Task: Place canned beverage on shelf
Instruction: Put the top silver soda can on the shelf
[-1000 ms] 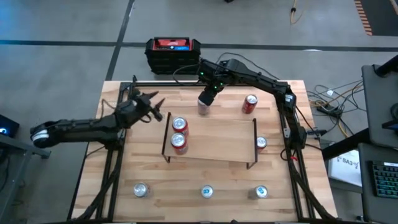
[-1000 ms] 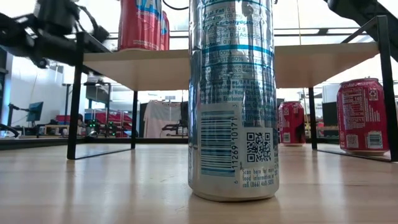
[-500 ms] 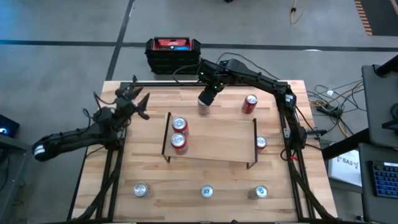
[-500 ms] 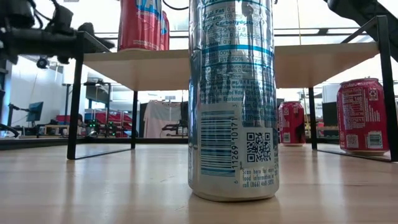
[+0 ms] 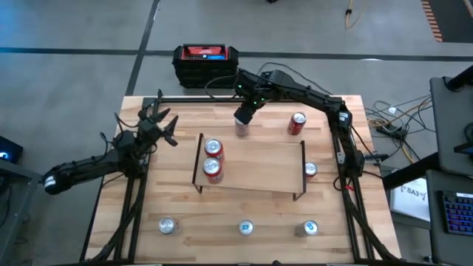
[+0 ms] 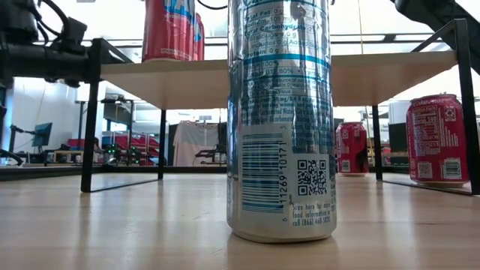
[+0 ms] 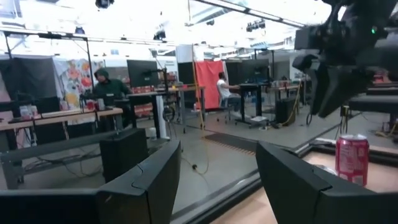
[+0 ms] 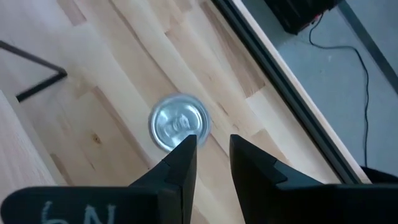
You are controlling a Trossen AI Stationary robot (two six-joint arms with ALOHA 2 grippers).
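The shelf [image 5: 255,168], a light-wood board on black legs, carries two red cans [image 5: 213,158] standing near its left end. A silver can [image 8: 179,123] stands upright on the table just beyond the shelf's far edge. My right gripper [image 8: 212,148] hangs above it, pointing steeply down. Its fingers are a narrow gap apart, with nothing between them and touching nothing. My left gripper [image 5: 159,122] stands open and empty over the table's far left, away from the shelf. In the left wrist view, a red can [image 7: 352,158] stands beyond its spread fingers.
A red can [image 5: 297,123] stands at the far right and another can [image 5: 310,169] beside the shelf's right legs. Three silver cans [image 5: 245,227] line the near edge; the middle one [image 6: 281,120] fills the low view. A black-and-red case [image 5: 205,65] lies beyond the far edge.
My left gripper has drawn back from the shelf's left end toward the table's left edge and stays open. My right gripper has kept still above the silver can.
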